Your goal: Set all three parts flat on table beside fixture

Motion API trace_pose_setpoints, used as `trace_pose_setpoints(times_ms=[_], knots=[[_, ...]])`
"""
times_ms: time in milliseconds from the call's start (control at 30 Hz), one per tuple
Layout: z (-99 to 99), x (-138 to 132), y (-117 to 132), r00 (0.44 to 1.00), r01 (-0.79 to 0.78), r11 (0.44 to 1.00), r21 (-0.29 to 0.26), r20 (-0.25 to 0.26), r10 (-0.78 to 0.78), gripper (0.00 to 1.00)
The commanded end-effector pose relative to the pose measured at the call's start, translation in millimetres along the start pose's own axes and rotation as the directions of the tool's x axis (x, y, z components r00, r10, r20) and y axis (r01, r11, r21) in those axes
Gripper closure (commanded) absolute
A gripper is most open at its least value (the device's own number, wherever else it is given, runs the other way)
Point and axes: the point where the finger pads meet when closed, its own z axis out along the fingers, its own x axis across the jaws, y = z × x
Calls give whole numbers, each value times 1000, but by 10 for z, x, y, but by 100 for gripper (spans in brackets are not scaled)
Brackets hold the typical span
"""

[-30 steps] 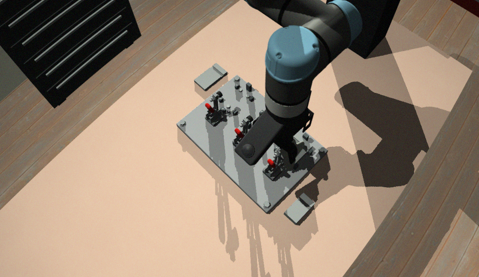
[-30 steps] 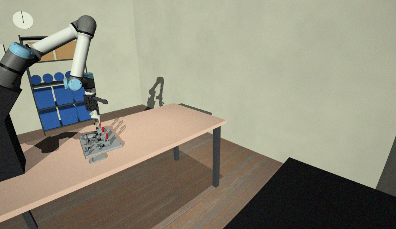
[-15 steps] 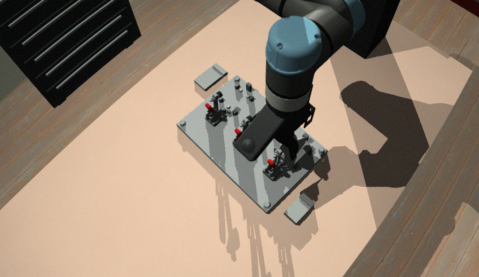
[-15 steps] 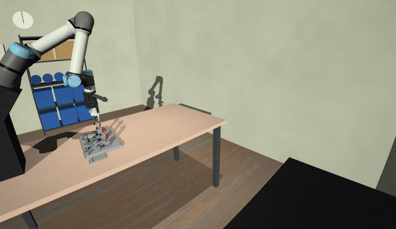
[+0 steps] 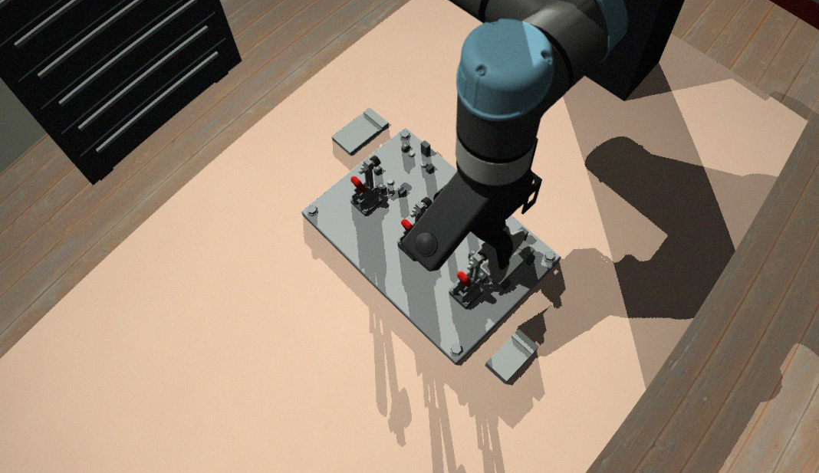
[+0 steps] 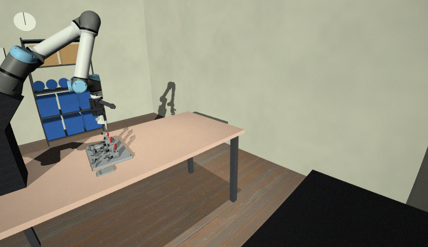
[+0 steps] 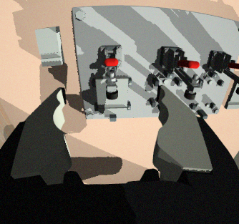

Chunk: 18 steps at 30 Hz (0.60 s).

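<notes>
The grey fixture plate (image 5: 330, 213) (image 6: 123, 157) (image 7: 87, 35) carries three red-handled clamps. One flat part (image 7: 123, 89) is in the station of the near clamp (image 5: 463, 290) (image 7: 111, 62), whose arm crosses above it and appears raised. A second part (image 5: 507, 358) (image 7: 49, 42) lies flat on the table beside the plate's near short edge. A third part (image 5: 357, 133) (image 6: 105, 171) lies flat beside the opposite edge. My gripper (image 6: 102, 125) (image 7: 111, 87) is open, its fingers apart on either side above the near station, holding nothing. In the top view the arm partly hides that station.
The middle clamp (image 5: 406, 225) (image 7: 187, 64) and far clamp (image 5: 358, 184) (image 7: 219, 60) stand on the plate with arms raised, among small posts and pins. Hex bolts mark the plate's corners. The robot's dark pedestal (image 5: 628, 27) (image 6: 12, 156) stands behind on the table (image 5: 211, 323) (image 6: 176, 137).
</notes>
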Motion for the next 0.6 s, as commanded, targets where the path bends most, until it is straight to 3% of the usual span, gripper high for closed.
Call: trace_pose_setpoints(times_ms=[0, 567], knots=[[-5, -1, 96, 1000, 0, 1000, 1, 0, 0, 41], [-4, -1, 682, 1000, 0, 1000, 1, 0, 0, 41]])
